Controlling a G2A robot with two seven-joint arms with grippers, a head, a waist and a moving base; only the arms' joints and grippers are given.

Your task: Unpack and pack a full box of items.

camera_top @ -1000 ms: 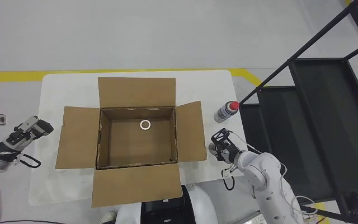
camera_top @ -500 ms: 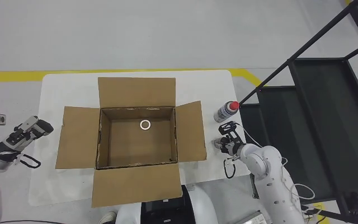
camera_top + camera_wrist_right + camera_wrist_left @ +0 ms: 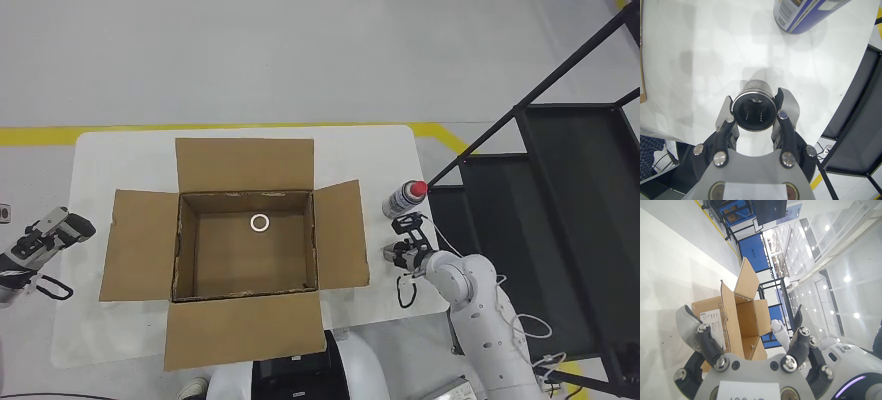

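**Table** (image 3: 370,150): white top, with a yellow floor line (image 3: 60,135) behind its far edge.

**Cardboard box** (image 3: 244,165): stands at the middle of the table with all four flaps folded outward. The left wrist view shows a white label on the outer wall facing the left arm.

**Ring** (image 3: 260,222): small and white. It lies flat on the box floor, near the far wall and about midway between the left and right walls.

**Spray can** (image 3: 403,199): pale body with a red cap. It stands on the table to the right of the box's right flap, apart from it and close to the table's right edge.

**Metal cylinder** (image 3: 754,113): short, steel-coloured and hollow, with a dark bore showing rows of tiny balls. It is held just on the near side of the spray can and apart from it, to the right of the right flap. Whether its lower end touches the table cannot be told.

**Right end effector** (image 3: 407,250): points down over the table's right part. Its two fingers (image 3: 780,98) pinch the metal cylinder from opposite sides.

**Left end effector** (image 3: 50,235): reaches over the table's left edge, well apart from the box. Its fingers are spread wide with nothing between them.

**Stairs** (image 3: 540,200): black metal steps and rail on the floor to the right of the table.
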